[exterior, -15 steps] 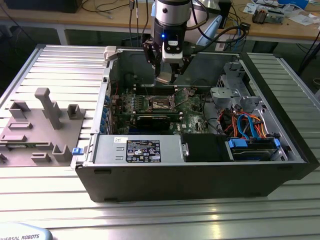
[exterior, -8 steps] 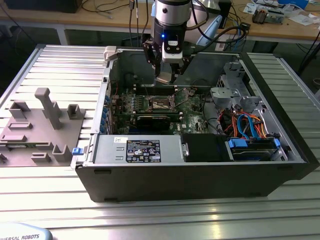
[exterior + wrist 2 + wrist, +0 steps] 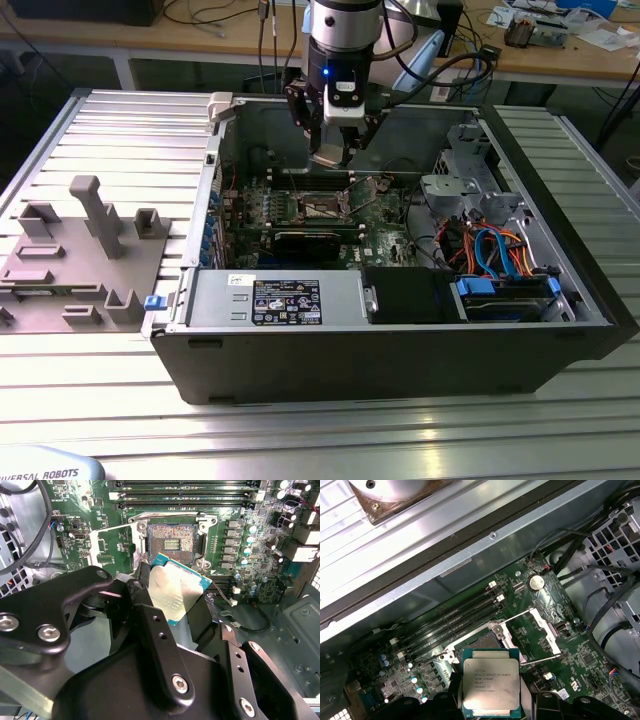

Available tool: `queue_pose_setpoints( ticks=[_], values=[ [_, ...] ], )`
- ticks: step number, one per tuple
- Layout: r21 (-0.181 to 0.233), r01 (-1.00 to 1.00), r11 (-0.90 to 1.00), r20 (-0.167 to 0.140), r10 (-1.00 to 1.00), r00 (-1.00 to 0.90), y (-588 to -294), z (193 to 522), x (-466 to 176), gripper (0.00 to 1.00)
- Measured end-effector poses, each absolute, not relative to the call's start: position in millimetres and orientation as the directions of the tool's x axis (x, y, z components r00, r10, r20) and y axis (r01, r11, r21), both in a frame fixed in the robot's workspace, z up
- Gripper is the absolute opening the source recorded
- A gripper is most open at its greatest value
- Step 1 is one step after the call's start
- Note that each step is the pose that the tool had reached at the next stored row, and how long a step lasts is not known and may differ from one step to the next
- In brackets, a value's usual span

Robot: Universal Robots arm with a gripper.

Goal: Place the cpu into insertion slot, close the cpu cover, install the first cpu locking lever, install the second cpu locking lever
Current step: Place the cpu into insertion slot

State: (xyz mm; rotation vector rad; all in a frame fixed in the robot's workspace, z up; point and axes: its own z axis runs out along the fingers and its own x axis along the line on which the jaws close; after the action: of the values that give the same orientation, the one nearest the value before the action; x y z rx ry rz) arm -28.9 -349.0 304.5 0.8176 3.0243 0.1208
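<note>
Silver-topped and green-edged, the cpu (image 3: 175, 587) sits clamped between the black fingers (image 3: 145, 605) of my gripper (image 3: 333, 157), which is closed on two opposite edges of the chip. In both wrist views the chip's metal face is turned toward the camera, and it is tilted in the second wrist view. It hangs above the green motherboard (image 3: 385, 228) and touches nothing else.

In the exterior view, the arm reaches down from the upper centre of the frame into the open computer case (image 3: 400, 345). The case lies on its side on the ribbed metal desk (image 3: 100, 130). The gripper is above the insertion slot (image 3: 322, 208), with a clear gap between them.

In the second wrist view, the insertion slot (image 3: 171, 541) is bare, showing its square field of contacts inside a silvery frame. The cpu cover (image 3: 115, 529) is swung open beside the slot, and green board shows through its window. Long black memory slots (image 3: 185, 500) run just beyond the socket.

In the first wrist view, the cpu (image 3: 491, 687) partly overlaps the insertion slot (image 3: 482, 641), and the raised cpu cover (image 3: 547, 630) stands next to it.

A grey moulded fixture (image 3: 90, 250) rests on the desk at the exterior view's left, right beside the case.
</note>
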Motion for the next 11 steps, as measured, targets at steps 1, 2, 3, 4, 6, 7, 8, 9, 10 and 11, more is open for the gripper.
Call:
queue_pose_setpoints(
  ticks=[1,2,3,4,6,7,8,9,10,11],
  values=[
    [0.076,0.503,0.861,0.014,0.504,-0.864,-349.0,304.5,-28.9,0.54],
    [0.076,0.504,0.861,0.014,0.504,-0.863,-349.0,304.5,-29.0,0.54],
    [0.076,0.504,0.860,0.014,0.504,-0.863,-349.0,304.5,-29.0,0.54],
    [0.076,0.505,0.860,0.014,0.505,-0.863,-349.0,304.5,-28.9,0.54],
    [0.076,0.506,0.859,0.014,0.506,-0.862,-349.0,304.4,-28.9,0.54],
    [0.076,0.506,0.859,0.014,0.507,-0.862,-349.0,304.4,-28.9,0.54],
    [0.076,0.507,0.859,0.014,0.507,-0.862,-349.0,304.4,-29.0,0.54],
    [0.076,0.507,0.859,0.014,0.508,-0.862,-349.0,304.4,-29.0,0.54],
    [0.076,0.507,0.858,0.014,0.508,-0.861,-349.0,304.4,-29.0,0.54],
    [0.076,0.508,0.858,0.014,0.508,-0.861,-349.0,304.4,-29.0,0.54]
  ],
)
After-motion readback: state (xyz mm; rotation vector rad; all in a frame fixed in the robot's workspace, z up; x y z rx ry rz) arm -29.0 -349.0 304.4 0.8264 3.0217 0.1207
